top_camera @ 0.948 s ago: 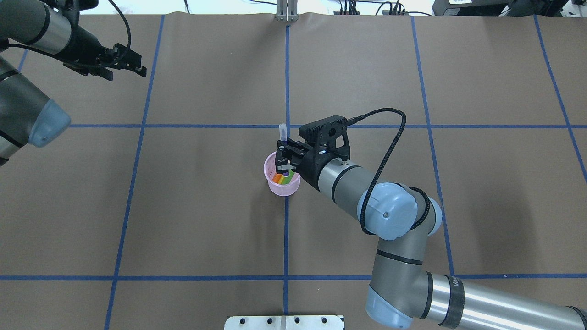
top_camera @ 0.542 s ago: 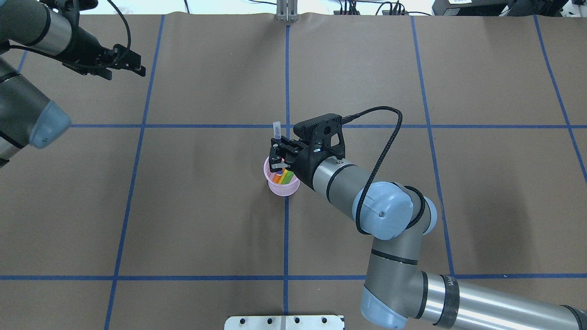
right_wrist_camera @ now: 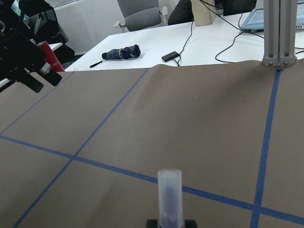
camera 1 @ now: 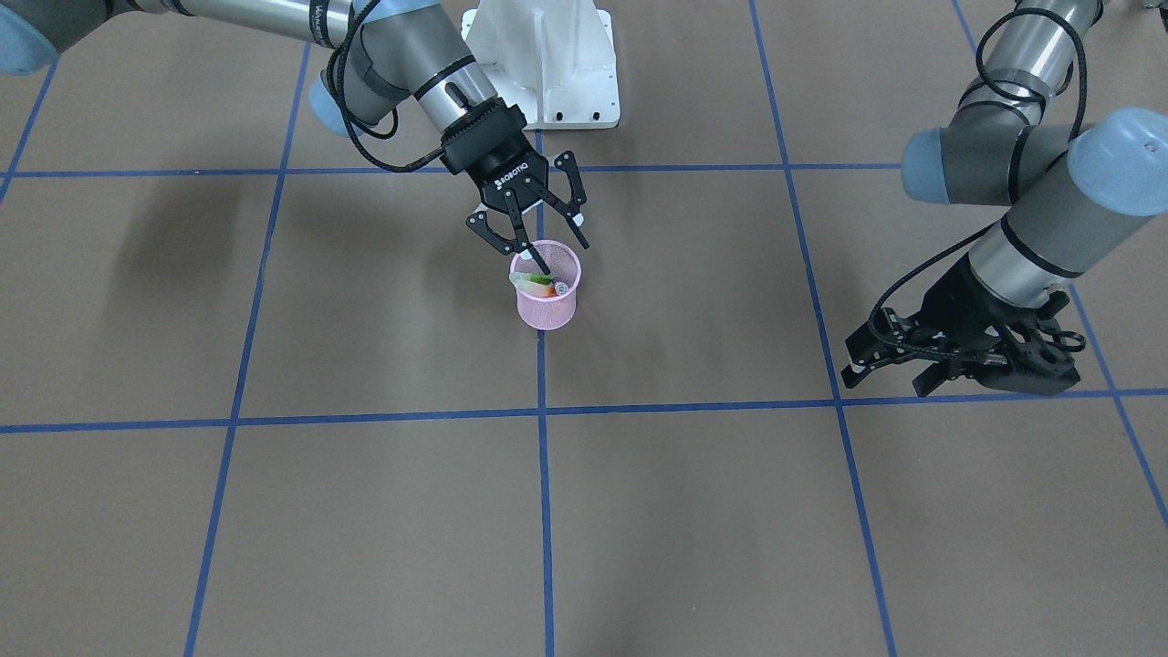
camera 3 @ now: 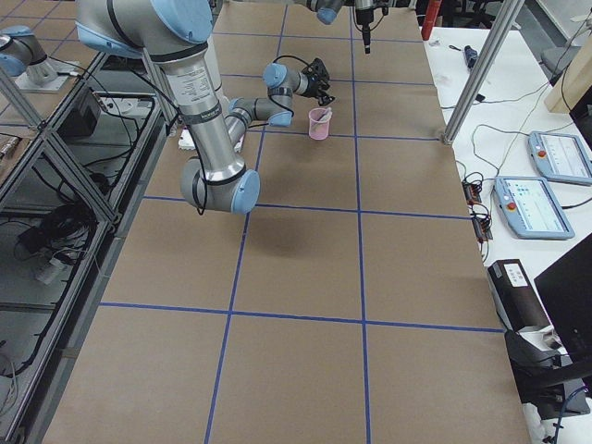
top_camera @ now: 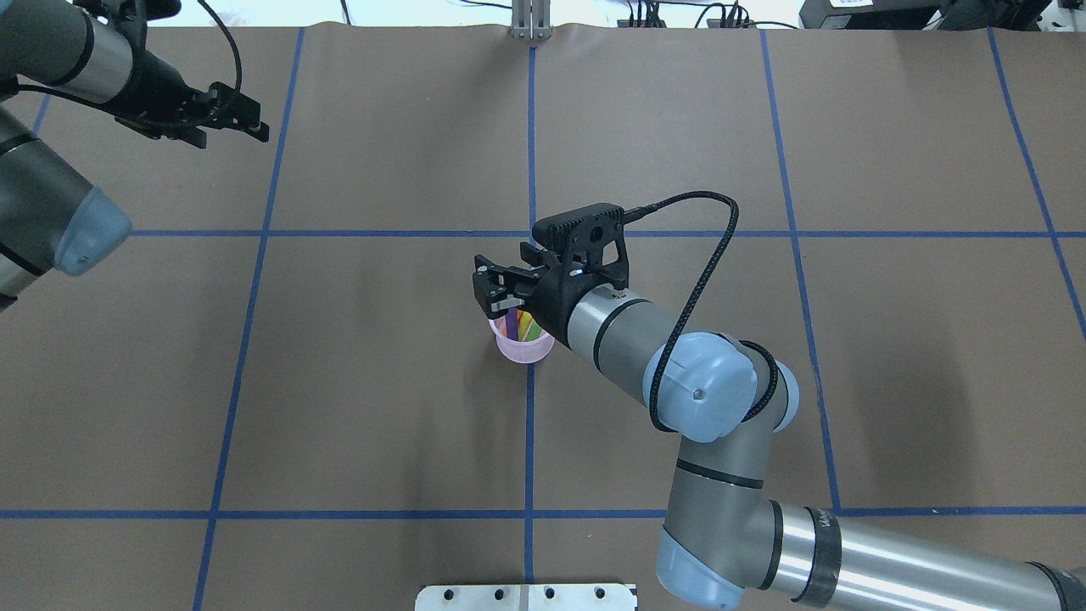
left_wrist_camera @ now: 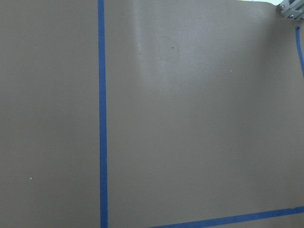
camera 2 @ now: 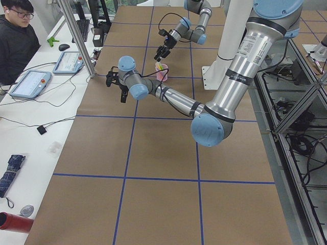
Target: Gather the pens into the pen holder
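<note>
Pen holder stands upright on the table on a blue tape line, between two crossings. The pens are inside it — purple, orange and green all show through its mouth from overhead. The right gripper hangs just over the rim with its jaws spread wide and nothing between them. The collecting looks done, so what remains is to back away cleanly.

The biggest danger, I judge, is tipping the holder. It looks like a light mesh cup, and the leaning pens probably make it top-heavy. In the front view one dark finger overlaps its mouth, and whether that finger is inside or only above the rim cannot be told. A sideways retreat before lifting could hook the rim and spill everything.

Less serious is a finger catching a leaning pen on the way up and dragging it out over the edge. The right wrist view shows a pale cap standing close below the camera, so clearance looks slim.

Least is the left gripper, also parted and empty, well off to the side — no likely conflict unless it swings toward the centre.
</note>
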Controlling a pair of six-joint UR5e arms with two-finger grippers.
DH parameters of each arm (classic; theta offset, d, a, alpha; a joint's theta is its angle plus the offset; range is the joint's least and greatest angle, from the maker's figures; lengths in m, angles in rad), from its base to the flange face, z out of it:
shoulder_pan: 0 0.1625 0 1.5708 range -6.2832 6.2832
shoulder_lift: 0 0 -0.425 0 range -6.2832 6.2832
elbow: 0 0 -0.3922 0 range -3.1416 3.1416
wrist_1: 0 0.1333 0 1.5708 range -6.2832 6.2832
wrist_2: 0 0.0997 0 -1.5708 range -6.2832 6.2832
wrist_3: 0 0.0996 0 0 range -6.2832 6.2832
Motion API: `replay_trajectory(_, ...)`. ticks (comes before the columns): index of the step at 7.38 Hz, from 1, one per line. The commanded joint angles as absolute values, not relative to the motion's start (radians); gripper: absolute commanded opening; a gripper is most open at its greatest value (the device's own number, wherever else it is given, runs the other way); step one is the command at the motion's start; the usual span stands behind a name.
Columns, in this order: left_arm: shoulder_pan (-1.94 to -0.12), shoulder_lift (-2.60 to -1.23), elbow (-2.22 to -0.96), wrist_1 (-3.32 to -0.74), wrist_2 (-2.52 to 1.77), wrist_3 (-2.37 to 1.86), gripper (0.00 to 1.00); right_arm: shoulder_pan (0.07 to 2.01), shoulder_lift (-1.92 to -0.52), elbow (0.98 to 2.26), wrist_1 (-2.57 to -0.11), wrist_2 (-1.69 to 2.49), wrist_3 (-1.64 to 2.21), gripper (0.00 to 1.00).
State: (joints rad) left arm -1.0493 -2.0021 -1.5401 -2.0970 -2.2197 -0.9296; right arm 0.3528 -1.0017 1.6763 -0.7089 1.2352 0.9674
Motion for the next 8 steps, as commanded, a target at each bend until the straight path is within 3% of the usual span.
replay_trajectory(1,-1.049,-2.005,-1.540,-2.097,-2.220,-0.930,0.99,0.354,-1.002,1.690,-0.713,1.244,0.968,0.99)
replay_trajectory(3,-1.075,-2.005,-1.543,-2.094,-2.220,-0.914,0.99,0.374,-1.008,1.805,-0.876,1.302,0.971,0.99)
replay_trajectory(5,-1.129,-1.987,-1.545,-2.048,-2.220,-0.803,0.99,0.446,-1.008,1.958,-1.225,1.443,0.994,0.99)
replay_trajectory(7,-1.195,-1.988,-1.568,-1.742,-2.218,-0.546,0.99,0.689,-0.991,1.980,-1.534,1.995,1.063,0.99)
replay_trajectory(8,-1.250,-1.971,-1.577,-1.715,-2.223,-0.376,0.99,0.816,-1.015,1.976,-1.593,2.160,1.049,0.99)
